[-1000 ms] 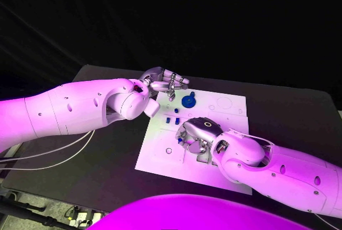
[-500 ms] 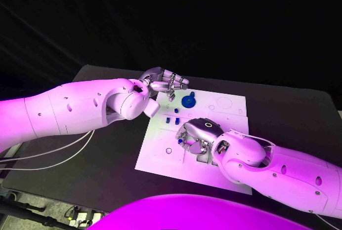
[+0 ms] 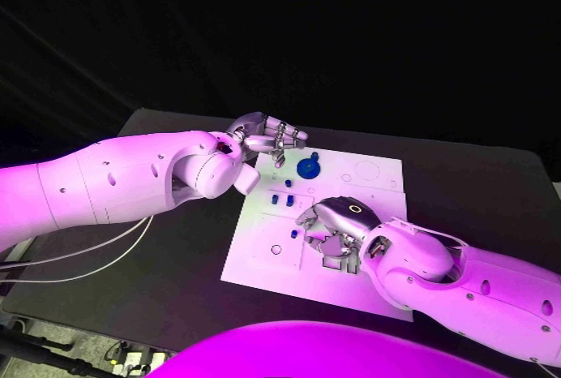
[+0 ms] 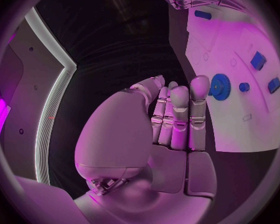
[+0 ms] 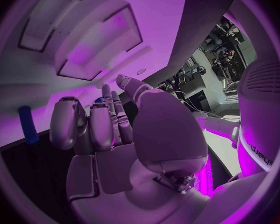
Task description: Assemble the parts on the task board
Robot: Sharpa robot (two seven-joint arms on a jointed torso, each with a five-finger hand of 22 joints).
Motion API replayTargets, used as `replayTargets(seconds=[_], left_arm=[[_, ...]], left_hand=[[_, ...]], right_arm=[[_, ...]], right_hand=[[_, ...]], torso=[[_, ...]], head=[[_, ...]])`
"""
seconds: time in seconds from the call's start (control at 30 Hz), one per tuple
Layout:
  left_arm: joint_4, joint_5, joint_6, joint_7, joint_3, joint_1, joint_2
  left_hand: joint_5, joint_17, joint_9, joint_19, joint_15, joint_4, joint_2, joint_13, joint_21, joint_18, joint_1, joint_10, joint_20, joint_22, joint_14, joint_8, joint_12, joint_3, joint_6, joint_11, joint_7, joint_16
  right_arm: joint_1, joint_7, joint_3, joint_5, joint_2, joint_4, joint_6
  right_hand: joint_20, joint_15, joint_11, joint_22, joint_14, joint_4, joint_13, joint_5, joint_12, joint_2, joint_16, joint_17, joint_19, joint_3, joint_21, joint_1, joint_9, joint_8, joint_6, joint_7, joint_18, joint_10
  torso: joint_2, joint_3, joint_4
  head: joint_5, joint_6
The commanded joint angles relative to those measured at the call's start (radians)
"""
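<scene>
Over the flat white plastic task board [image 3: 263, 260] on the black counter [image 3: 175, 289], the right robot hand [image 3: 331, 226] curls above small blue parts [image 3: 282, 199], its hold impossible to tell, so it should descend slowly, while the left robot hand [image 3: 267, 135] hovers curled and empty at the far edge.

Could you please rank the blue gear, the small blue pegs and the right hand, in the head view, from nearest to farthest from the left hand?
1. Blue gear, beside the left hand.
2. Small blue pegs, mid-board.
3. Right hand, lower on the task board.
</scene>
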Motion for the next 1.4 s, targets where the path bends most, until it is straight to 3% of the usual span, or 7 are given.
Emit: replayTargets(seconds=[0.03,0.13,0.27,0.37,0.5,0.87,1.4], left_arm=[[0.002,-0.003,0.016,0.002,0.001,0.001,-0.001],[0.002,-0.003,0.018,0.002,0.001,0.001,-0.004],[0.002,-0.002,0.022,0.005,0.0,0.001,-0.006],[0.0,-0.002,0.034,0.01,0.0,0.001,-0.007],[-0.001,-0.001,0.05,0.015,-0.001,0.001,-0.007],[0.001,0.004,0.061,0.027,-0.003,0.001,-0.009],[0.003,0.005,0.06,0.025,-0.003,0.001,-0.011]], left_hand=[[0.001,0.0,-0.001,-0.001,0.001,-0.002,0.002,0.002,-0.004,0.016,-0.006,-0.007,0.004,-0.001,-0.009,-0.003,0.001,-0.006,-0.007,-0.003,-0.003,-0.001],[0.001,0.0,-0.001,-0.001,0.001,-0.002,0.002,0.002,-0.004,0.016,-0.006,-0.007,0.004,-0.001,-0.009,-0.003,0.001,-0.006,-0.007,-0.003,-0.003,-0.001],[0.001,0.0,-0.001,0.0,0.001,-0.002,0.002,0.002,-0.004,0.016,-0.007,-0.008,0.004,-0.001,-0.009,-0.002,0.002,-0.006,-0.008,-0.003,-0.003,0.0],[0.001,0.001,-0.001,0.0,0.001,-0.002,0.002,0.002,-0.003,0.016,-0.007,-0.008,0.004,0.0,-0.008,-0.002,0.002,-0.007,-0.008,-0.003,-0.003,0.0],[0.001,0.0,-0.001,0.001,0.001,-0.001,0.003,0.002,-0.003,0.016,-0.007,-0.008,0.004,0.001,-0.009,-0.002,0.003,-0.007,-0.008,-0.003,-0.003,0.0],[0.001,0.0,-0.001,0.001,0.002,0.002,0.006,0.003,-0.003,0.016,-0.013,-0.011,0.005,0.001,-0.009,-0.001,0.006,-0.009,-0.008,-0.003,-0.003,0.001],[0.001,0.003,-0.001,0.002,0.002,0.003,0.007,0.004,-0.002,0.015,-0.014,-0.011,0.006,0.002,-0.008,0.0,0.007,-0.01,-0.009,-0.003,-0.003,0.002]], right_arm=[[0.008,-0.015,0.005,-0.015,-0.037,0.036,-0.03],[0.028,-0.018,0.012,0.005,-0.092,0.08,-0.018],[0.077,-0.018,0.018,0.07,-0.162,0.119,0.025],[0.114,-0.02,0.02,0.103,-0.21,0.128,0.063],[0.137,-0.015,0.021,0.128,-0.24,0.112,0.099],[0.142,-0.004,0.02,0.069,-0.226,0.059,0.151],[0.126,0.0,0.017,0.053,-0.175,0.013,0.168]], right_hand=[[-0.001,0.003,-0.001,0.105,0.027,0.0,0.002,-0.002,0.008,-0.007,-0.001,0.0,-0.004,-0.01,-0.002,-0.003,0.001,0.0,0.003,-0.006,0.006,-0.009],[-0.002,0.002,-0.002,0.106,0.027,0.002,0.003,0.0,0.013,-0.005,0.001,0.001,-0.003,-0.013,0.0,-0.004,0.003,0.003,0.01,-0.005,0.005,-0.009],[-0.002,0.002,-0.002,0.106,0.028,0.002,0.003,0.001,0.014,-0.004,0.003,0.003,-0.002,-0.013,0.0,-0.004,0.003,0.003,0.012,-0.005,0.005,-0.009],[-0.002,0.002,-0.002,0.105,0.028,0.004,0.002,0.003,0.016,-0.007,0.002,0.002,-0.003,-0.019,-0.002,-0.008,0.003,0.002,0.012,-0.006,0.006,-0.013],[-0.003,0.002,-0.002,0.105,0.028,0.004,0.002,0.007,0.021,-0.007,0.005,0.005,-0.002,-0.024,-0.003,-0.008,0.004,0.004,0.018,-0.004,0.006,-0.014],[-0.004,0.0,-0.005,0.105,0.029,0.001,0.002,0.011,0.03,-0.004,0.007,0.006,-0.002,-0.029,-0.004,0.0,0.008,0.012,0.039,-0.011,0.006,-0.014],[-0.007,-0.004,-0.011,0.109,0.029,0.003,0.003,0.009,0.049,0.013,0.01,0.007,0.003,-0.023,0.001,0.007,0.009,0.014,0.052,-0.013,0.005,0.005]], torso=[[-0.001,-0.0008,0.0],[-0.001,-0.0007,-0.0025],[-0.004,-0.0013,-0.0035],[-0.008,-0.004,-0.0045],[-0.01,-0.0049,-0.0052],[-0.008,-0.0052,-0.0028],[-0.009,-0.0053,-0.0051]], head=[[-0.004,0.005],[-0.009,0.012],[-0.022,0.02],[-0.033,0.026],[-0.038,0.031],[-0.044,0.031],[-0.041,0.027]])
